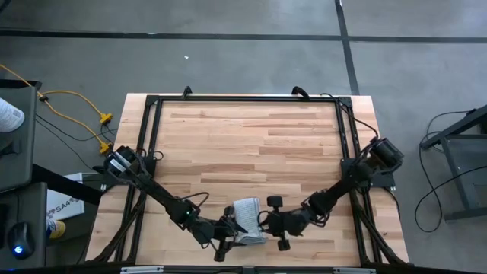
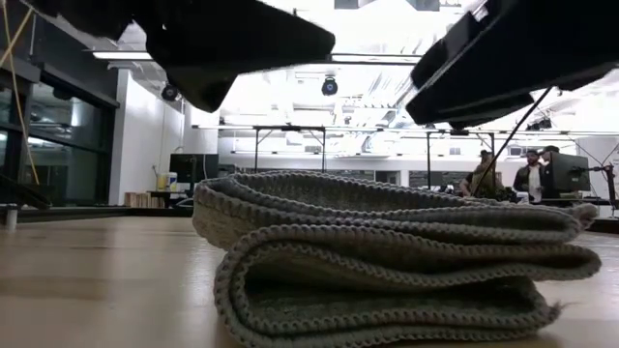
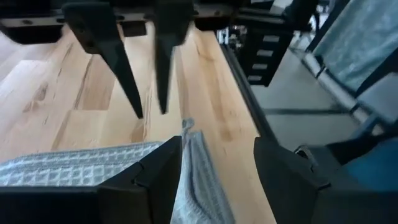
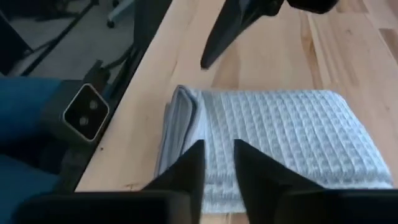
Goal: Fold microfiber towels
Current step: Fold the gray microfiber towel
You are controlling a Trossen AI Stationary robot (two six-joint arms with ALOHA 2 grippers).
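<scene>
The light grey ribbed microfiber towel [image 1: 247, 217] lies folded into a thick stack of layers on the wooden table, close to its near edge; the low view shows its rounded folds [image 2: 387, 261] resting on the wood. My left gripper [image 1: 226, 228] hovers open just over the towel's left side, and a raised fold edge [image 3: 189, 155] shows between its wide-set fingers. My right gripper [image 1: 268, 222] hovers over the towel's right side [image 4: 280, 137]. Its fingers [image 3: 163, 93] stand only a narrow gap apart, with nothing between them.
A black frame rail [image 1: 243, 97] runs around the table, and the near edge lies just beside the towel. Bare wood [image 1: 251, 144] stretches toward the far side. In the low view, people [image 2: 532, 174] stand in the room behind the table.
</scene>
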